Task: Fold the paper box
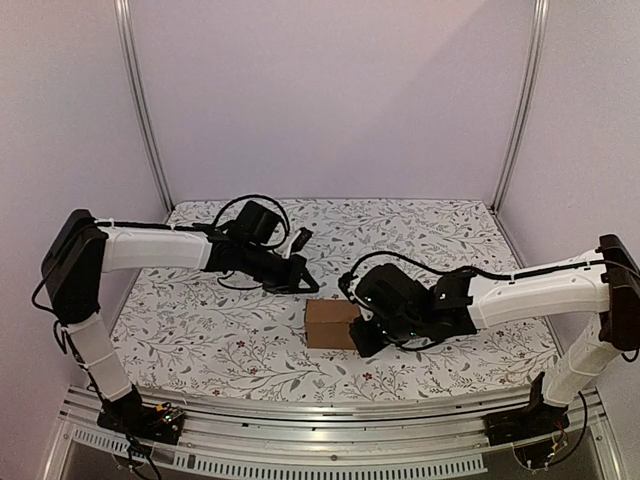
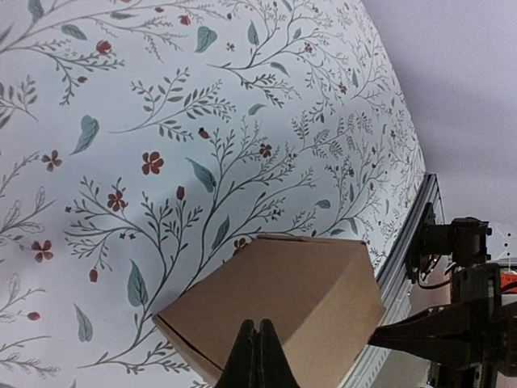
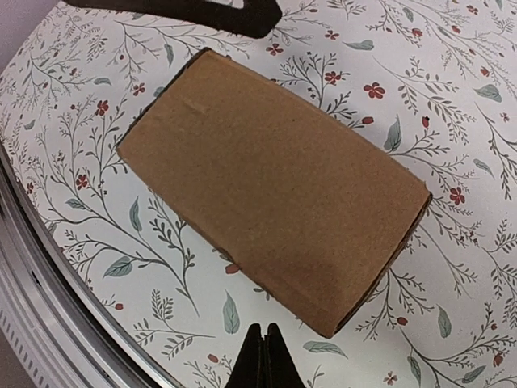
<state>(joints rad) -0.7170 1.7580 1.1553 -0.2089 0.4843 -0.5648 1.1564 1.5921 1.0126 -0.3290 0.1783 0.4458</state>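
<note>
Sitting on floral table [image 1: 200, 330], paper box [image 1: 332, 324], right end effector [image 3: 264, 352] alongside

Folded paper box [image 1: 332, 324] lying on the table [image 1: 200, 330]
Plain brown cardboard, closed into a small squared block with no flaps or tabs standing out and its edges crisp. It sits flat on its base, a little right of the middle and close to the near edge; in the right wrist view the face shown is oblong
</note>
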